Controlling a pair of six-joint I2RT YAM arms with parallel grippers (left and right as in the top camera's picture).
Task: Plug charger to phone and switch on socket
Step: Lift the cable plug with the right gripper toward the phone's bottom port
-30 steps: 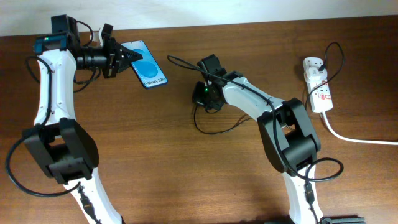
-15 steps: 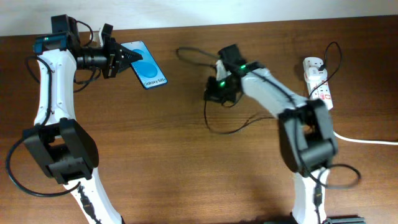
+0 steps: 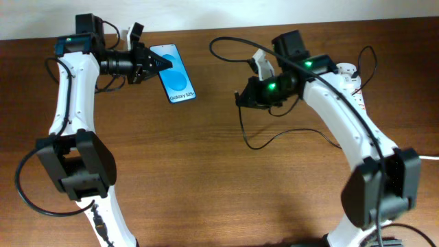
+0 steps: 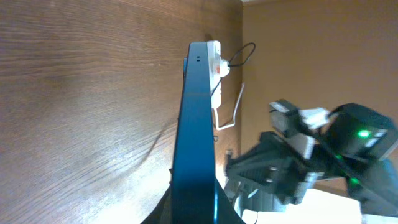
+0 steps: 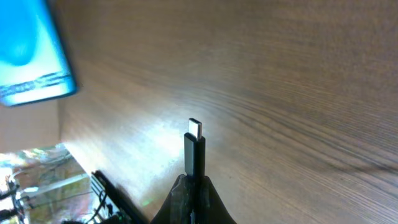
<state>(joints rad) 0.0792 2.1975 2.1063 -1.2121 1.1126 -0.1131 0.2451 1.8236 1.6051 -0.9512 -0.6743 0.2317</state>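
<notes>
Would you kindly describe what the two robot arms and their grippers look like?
The left arm and right arm have white tubular links, bulky black joints and thin black cables looping alongside. The left gripper and right gripper are black with tapering fingers. Green lights glow near the right gripper.

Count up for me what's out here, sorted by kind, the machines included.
Phone: 1
Charger cable: 1
Power strip: 1
Robot arms: 2, the left arm and the right arm
Total: 5
</notes>
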